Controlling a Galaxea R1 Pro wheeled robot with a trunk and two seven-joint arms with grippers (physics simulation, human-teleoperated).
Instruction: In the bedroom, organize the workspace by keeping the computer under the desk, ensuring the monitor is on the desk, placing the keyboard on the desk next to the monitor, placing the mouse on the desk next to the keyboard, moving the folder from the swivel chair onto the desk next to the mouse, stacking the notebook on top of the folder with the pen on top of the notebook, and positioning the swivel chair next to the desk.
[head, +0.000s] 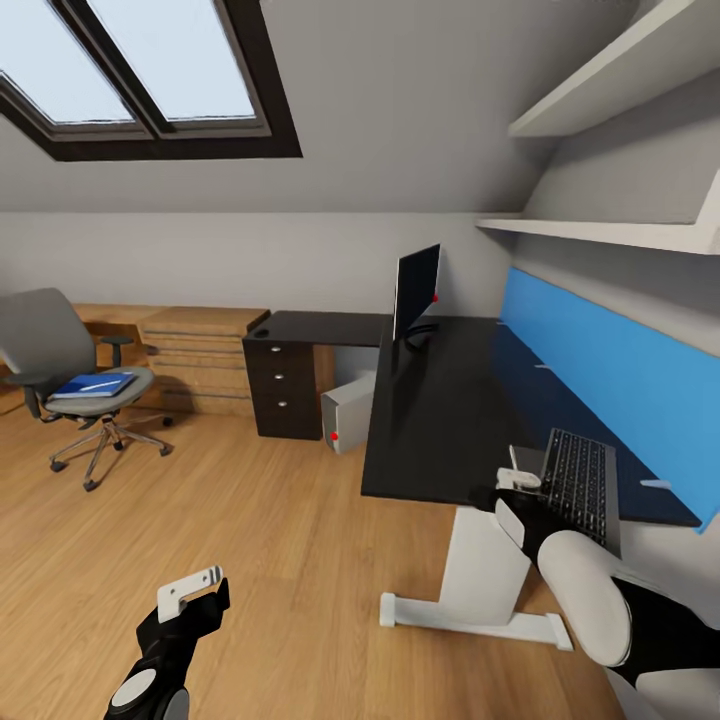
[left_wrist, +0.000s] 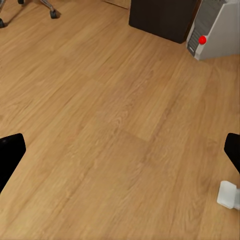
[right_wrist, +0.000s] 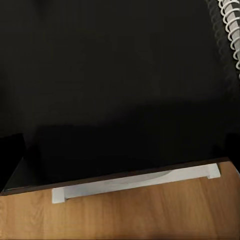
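Head view: keyboard (head: 581, 483) lay on the counter (head: 440, 400), well apart from the monitor (head: 416, 292). Right end effector (head: 518, 482) hung over bare counter, left of the keyboard; grip state could not be told. Left end effector (head: 192, 592) hung open and empty above the floor. Folder (head: 93, 385) was on the swivel chair (head: 60, 370); computer (head: 348, 410) under the counter.

Left wrist view: floor (left_wrist: 110, 125), computer (left_wrist: 212, 30).

Right wrist view: dark counter top (right_wrist: 115, 85).

Judgement: keyboard placement step; next move calls for sliding it toward the monitor.
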